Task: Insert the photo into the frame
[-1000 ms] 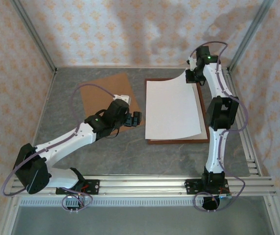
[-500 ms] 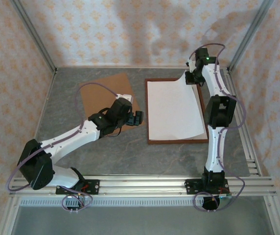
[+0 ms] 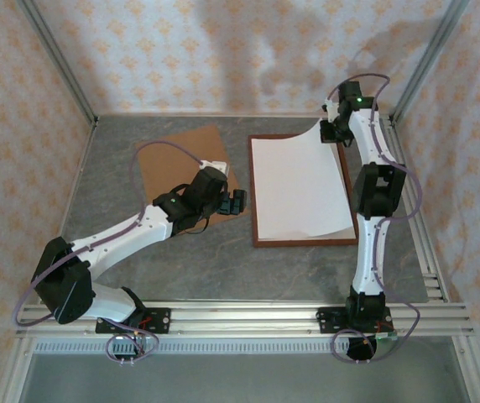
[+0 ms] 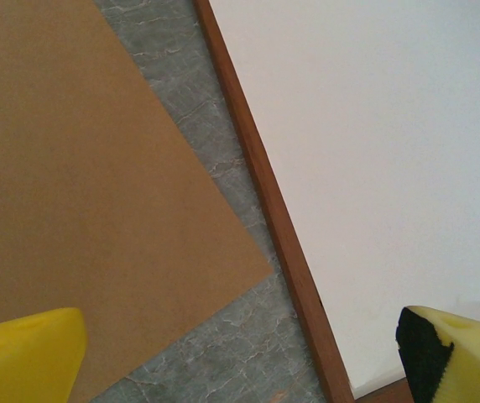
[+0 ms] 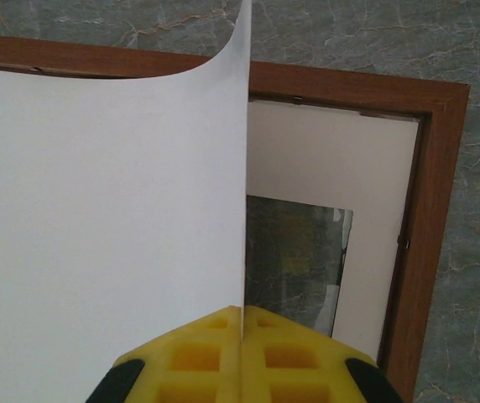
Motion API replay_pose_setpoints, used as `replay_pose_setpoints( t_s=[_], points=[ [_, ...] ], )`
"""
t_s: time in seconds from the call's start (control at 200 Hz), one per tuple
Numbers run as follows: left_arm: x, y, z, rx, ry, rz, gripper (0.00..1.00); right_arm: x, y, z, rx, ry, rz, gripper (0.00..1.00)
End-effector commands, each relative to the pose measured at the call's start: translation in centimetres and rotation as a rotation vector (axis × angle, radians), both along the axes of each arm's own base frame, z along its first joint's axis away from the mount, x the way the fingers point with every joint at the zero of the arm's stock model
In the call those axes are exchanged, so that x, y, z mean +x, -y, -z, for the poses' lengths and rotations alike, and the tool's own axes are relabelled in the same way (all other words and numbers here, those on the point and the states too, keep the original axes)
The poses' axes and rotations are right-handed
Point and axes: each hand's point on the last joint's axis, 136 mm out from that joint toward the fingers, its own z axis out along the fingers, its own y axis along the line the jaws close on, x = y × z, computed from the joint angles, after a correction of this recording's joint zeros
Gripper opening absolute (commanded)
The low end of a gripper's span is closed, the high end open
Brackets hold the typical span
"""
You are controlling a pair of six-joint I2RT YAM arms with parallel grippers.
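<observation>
The reddish-brown frame lies flat at the table's right centre. The photo rests in it with its white back up. Its far right corner curls upward, and my right gripper is shut on that corner. In the right wrist view the photo stands on edge between the yellow fingers, the gripper closed on it above the frame. My left gripper hovers open beside the frame's left rail. Its yellow fingers straddle table, rail and photo, holding nothing.
A brown cardboard backing board lies left of the frame, partly under my left arm; the left wrist view shows its corner. A white border mat with a cut-out window sits inside the frame beneath the lifted corner. Metal rails run along the table's near edge.
The left arm has edged slightly toward the frame. The photo has settled more squarely inside the frame's edges. The right gripper still holds the raised corner.
</observation>
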Motion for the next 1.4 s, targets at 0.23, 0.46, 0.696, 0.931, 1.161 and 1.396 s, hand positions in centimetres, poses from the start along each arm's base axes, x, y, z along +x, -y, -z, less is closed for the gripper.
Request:
replay_pose_setpoints(
  t_s=[0.23, 0.46, 0.696, 0.931, 1.161, 1.396],
  points=[
    [0.8, -0.3, -0.7, 0.004, 0.023, -0.026, 0.96, 0.7, 0.5, 0.5, -0.023, 0.006, -0.014, 0.00],
    [0.8, -0.2, -0.4, 0.006, 0.017, -0.025, 0.97, 0.7, 1.7, 0.6, -0.022, -0.002, 0.020, 0.00],
    [0.9, -0.1, -0.2, 0.002, 0.013, -0.024, 0.97, 0.5, 1.7, 0.9, -0.012, -0.014, 0.019, 0.00],
    [0.9, -0.1, 0.0, 0.003, 0.010, -0.024, 0.97, 0.2, 1.5, 1.5, 0.002, -0.036, 0.020, 0.00],
    [0.9, 0.1, 0.0, -0.002, 0.008, -0.022, 0.97, -0.2, 1.3, 2.1, 0.030, -0.066, 0.067, 0.00],
    [0.8, 0.1, 0.0, -0.004, 0.010, -0.020, 0.97, -0.5, 1.3, 2.7, 0.062, -0.095, 0.125, 0.00]
  ],
)
